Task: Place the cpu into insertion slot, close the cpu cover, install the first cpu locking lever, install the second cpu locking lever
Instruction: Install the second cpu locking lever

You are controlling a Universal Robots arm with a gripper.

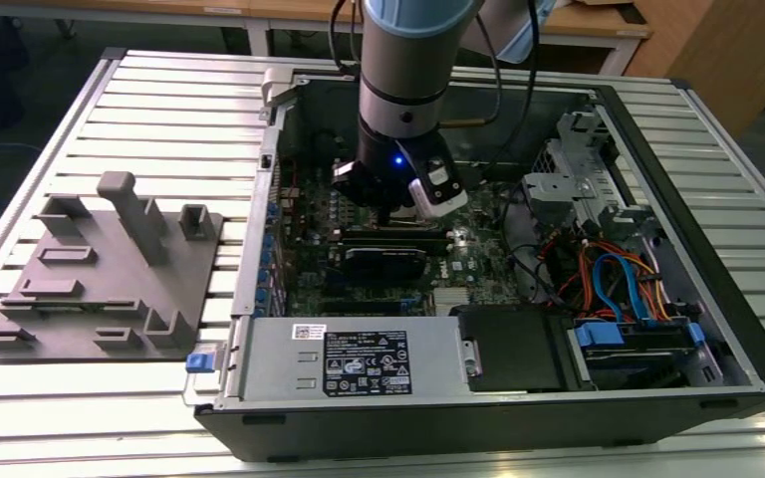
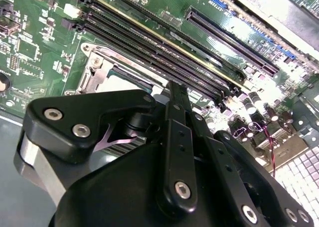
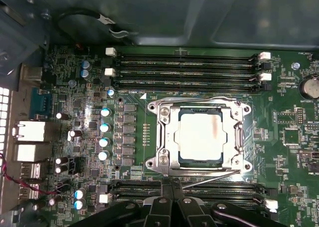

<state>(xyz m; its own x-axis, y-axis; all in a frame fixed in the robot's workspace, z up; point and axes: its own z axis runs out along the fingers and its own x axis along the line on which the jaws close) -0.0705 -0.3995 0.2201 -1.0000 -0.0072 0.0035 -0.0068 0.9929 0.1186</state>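
Note:
In the first wrist view the cpu (image 3: pixel 200 136), a silver-grey square chip, lies in its socket on the green motherboard. The cpu cover (image 3: pixel 167 137), a shiny metal frame, lies flat around it. One thin wire lever (image 3: pixel 194 98) runs along the cover's far edge. A second lever (image 3: pixel 212 179) slants away from the socket, its end right beside my fingertips. My gripper (image 3: pixel 172 186) is shut, its black fingers together just off the socket's edge over a memory slot. In the exterior view the gripper (image 1: pixel 389 214) hangs low inside the open computer case. The second wrist view shows part of the socket (image 2: pixel 107 67) behind the gripper's linkage.
Black memory slots (image 3: pixel 184 67) flank the socket on both sides. Upright capacitors (image 3: pixel 104 127) stand beside it. The case walls (image 1: pixel 270 199), a drive cage (image 1: pixel 569 189) and coloured cables (image 1: pixel 616 284) ring the board. A grey fixture plate (image 1: pixel 104 269) lies on the table at the exterior view's left.

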